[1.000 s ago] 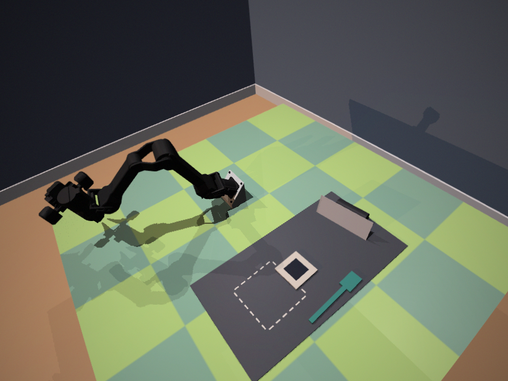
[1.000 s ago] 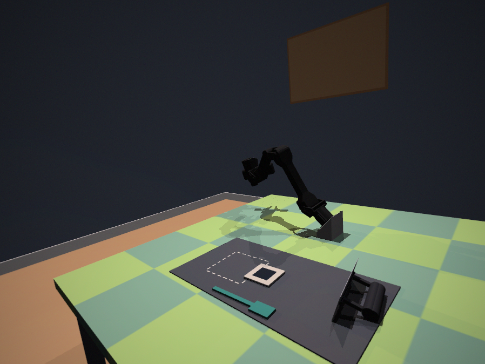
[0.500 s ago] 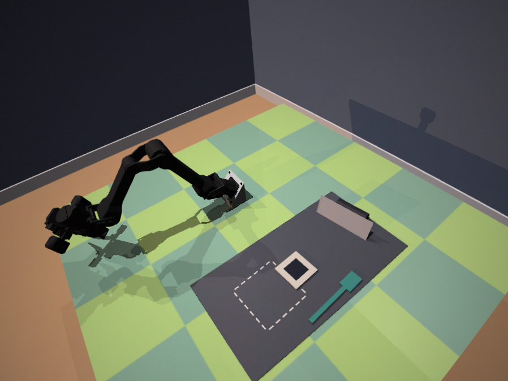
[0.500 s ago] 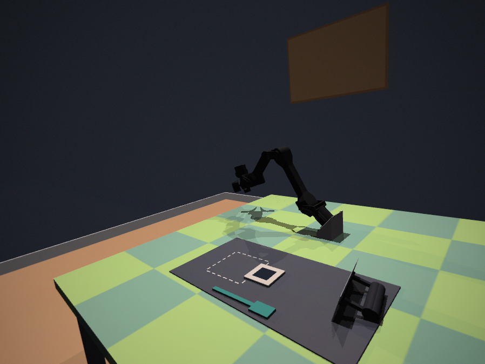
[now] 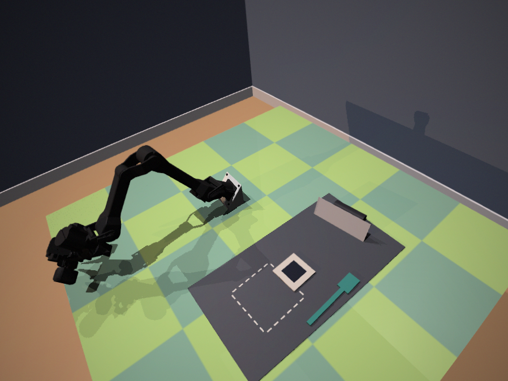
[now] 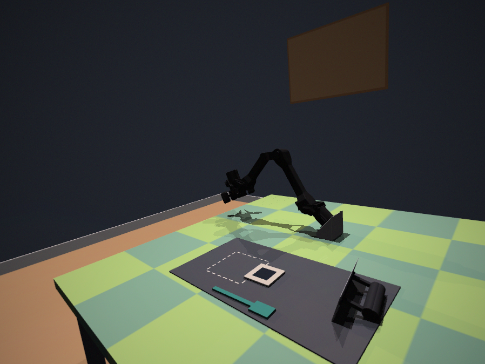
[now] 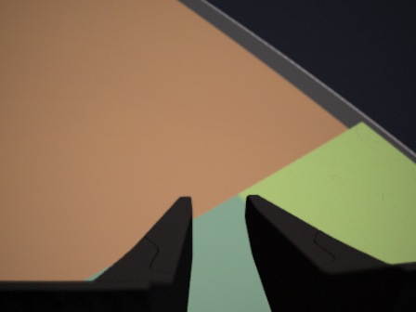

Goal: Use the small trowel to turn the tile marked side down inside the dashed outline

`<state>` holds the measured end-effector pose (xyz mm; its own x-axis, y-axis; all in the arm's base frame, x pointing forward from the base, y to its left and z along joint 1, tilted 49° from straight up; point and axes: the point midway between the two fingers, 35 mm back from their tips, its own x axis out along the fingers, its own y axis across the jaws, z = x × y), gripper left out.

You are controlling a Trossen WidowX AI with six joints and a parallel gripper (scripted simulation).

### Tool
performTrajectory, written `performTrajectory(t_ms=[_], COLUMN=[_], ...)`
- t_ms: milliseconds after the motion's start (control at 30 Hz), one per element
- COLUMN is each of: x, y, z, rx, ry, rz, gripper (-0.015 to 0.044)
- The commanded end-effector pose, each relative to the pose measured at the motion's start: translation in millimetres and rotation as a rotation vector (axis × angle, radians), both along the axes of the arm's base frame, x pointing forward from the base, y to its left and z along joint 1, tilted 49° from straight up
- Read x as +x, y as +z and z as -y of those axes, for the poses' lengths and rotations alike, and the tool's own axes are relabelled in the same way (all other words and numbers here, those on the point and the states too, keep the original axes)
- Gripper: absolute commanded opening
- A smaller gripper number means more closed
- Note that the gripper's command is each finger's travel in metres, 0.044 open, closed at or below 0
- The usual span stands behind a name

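The tile (image 5: 293,271) (image 6: 264,274) is cream with a dark square facing up. It lies flat on the grey mat (image 5: 311,233) (image 6: 305,309), over one side of the dashed outline (image 5: 232,294) (image 6: 207,269) and mostly outside it. The teal trowel (image 5: 348,282) (image 6: 262,309) lies flat near the mat's long edge, apart from the tile, its blade toward the panel end. My gripper (image 7: 218,207) is open with a narrow, empty gap. It is raised well away from mat, tile and trowel, beyond the mat's outline end; its fingertips are hard to make out in the top and exterior views.
A slanted pale panel (image 5: 341,218) with a black cylinder (image 5: 351,210) (image 6: 374,300) behind it stands at the mat's far end from the outline. The wrist view shows the table's corner (image 7: 371,172), the orange floor (image 7: 139,116) and a dark wall (image 7: 362,46).
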<state>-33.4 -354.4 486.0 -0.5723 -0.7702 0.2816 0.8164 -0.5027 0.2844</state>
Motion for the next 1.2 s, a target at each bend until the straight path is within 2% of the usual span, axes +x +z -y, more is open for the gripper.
performTrajectory(t_ms=[0,567,1167], x=[30,149,282], y=[-7,-35,-77], z=[12,27,3], rx=[0.050,0.216,0.397], ry=[0.083,0.392,0.723], rz=[-0.030,-0.159,-0.348], gripper=[0.0100,0.0100,0.0100])
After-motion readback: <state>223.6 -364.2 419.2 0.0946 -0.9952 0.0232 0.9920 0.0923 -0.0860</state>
